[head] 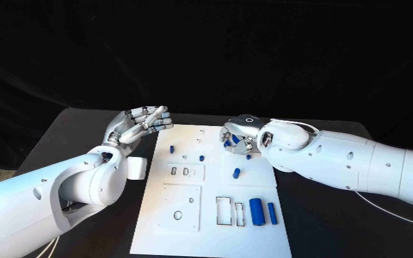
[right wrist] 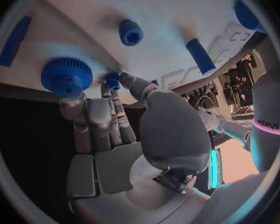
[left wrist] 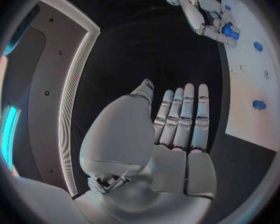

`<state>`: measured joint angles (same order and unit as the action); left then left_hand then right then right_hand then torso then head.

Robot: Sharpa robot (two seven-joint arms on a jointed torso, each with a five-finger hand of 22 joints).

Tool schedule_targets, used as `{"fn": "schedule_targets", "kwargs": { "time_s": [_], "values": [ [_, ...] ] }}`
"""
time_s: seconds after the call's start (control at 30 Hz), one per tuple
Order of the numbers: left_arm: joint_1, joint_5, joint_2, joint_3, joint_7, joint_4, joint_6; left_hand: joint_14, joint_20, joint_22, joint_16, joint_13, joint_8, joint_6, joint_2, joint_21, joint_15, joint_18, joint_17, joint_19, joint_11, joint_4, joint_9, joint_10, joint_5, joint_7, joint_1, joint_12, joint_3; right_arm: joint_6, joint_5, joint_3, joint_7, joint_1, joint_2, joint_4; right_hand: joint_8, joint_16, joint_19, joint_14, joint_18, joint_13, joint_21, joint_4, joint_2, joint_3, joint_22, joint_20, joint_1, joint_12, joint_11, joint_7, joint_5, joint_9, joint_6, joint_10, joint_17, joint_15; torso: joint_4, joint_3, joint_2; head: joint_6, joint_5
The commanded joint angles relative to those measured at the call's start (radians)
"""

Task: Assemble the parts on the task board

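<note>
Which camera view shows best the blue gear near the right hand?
The right wrist view: the blue gear is large there, its teeth plain. In the head view the right hand covers most of it; in the left wrist view it is a small blue patch.

A matt white task board lies at centre frame on a matt black table, backed across the top by creased black cloth. Smooth blue plastic-looking parts include a ridged-rim gear and a plain cylinder at lower right. Both arms wear glossy white shells; the left hand and right hand show satin silver, metal-like fingers.
</note>
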<state>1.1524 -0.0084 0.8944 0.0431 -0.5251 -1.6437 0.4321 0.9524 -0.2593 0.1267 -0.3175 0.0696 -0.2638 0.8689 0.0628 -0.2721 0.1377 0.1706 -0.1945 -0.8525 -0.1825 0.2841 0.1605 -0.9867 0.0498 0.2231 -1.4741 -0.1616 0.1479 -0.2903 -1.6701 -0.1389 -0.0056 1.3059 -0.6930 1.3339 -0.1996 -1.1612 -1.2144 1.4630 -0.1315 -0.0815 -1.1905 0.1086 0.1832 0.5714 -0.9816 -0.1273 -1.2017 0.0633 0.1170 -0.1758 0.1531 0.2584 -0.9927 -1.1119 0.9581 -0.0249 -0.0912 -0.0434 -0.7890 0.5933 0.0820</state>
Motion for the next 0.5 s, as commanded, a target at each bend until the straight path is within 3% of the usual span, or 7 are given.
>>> {"fn": "schedule_targets", "kwargs": {
  "time_s": [0.03, 0.5],
  "values": [
    [0.001, 0.004, 0.000, 0.001, -0.004, -0.001, -0.018, 0.005, -0.002, -0.002, 0.004, -0.001, 0.003, 0.004, 0.003, -0.003, 0.004, 0.014, -0.001, -0.005, -0.002, 0.002, -0.001, -0.006, 0.000, 0.017, -0.002, 0.004, 0.004, -0.007, -0.017, 0.000, -0.011, 0.000, -0.003, 0.005, 0.000, -0.005, -0.002, 0.001, 0.012, 0.001, -0.004, -0.005, 0.005, -0.001, -0.001, -0.003, -0.004, -0.002, -0.002, -0.004, 0.005, 0.001, 0.001, 0.007, 0.001, -0.002, -0.0006, -0.0001, -0.002, 0.000, 0.001],
    [0.001, 0.004, 0.000, 0.001, -0.001, 0.000, -0.019, 0.005, -0.002, -0.002, 0.004, -0.001, 0.003, 0.004, 0.003, -0.003, 0.004, 0.014, -0.001, -0.005, -0.002, 0.002, -0.001, -0.006, 0.000, 0.017, -0.002, 0.004, 0.004, -0.015, -0.014, 0.005, -0.027, 0.000, -0.022, 0.024, -0.002, -0.013, -0.009, 0.002, 0.014, 0.000, -0.013, -0.009, 0.001, -0.001, -0.015, -0.004, -0.004, 0.000, -0.002, -0.005, 0.012, 0.004, -0.001, 0.007, 0.007, -0.003, -0.0027, -0.0006, -0.005, 0.002, 0.004]
  ]
}}
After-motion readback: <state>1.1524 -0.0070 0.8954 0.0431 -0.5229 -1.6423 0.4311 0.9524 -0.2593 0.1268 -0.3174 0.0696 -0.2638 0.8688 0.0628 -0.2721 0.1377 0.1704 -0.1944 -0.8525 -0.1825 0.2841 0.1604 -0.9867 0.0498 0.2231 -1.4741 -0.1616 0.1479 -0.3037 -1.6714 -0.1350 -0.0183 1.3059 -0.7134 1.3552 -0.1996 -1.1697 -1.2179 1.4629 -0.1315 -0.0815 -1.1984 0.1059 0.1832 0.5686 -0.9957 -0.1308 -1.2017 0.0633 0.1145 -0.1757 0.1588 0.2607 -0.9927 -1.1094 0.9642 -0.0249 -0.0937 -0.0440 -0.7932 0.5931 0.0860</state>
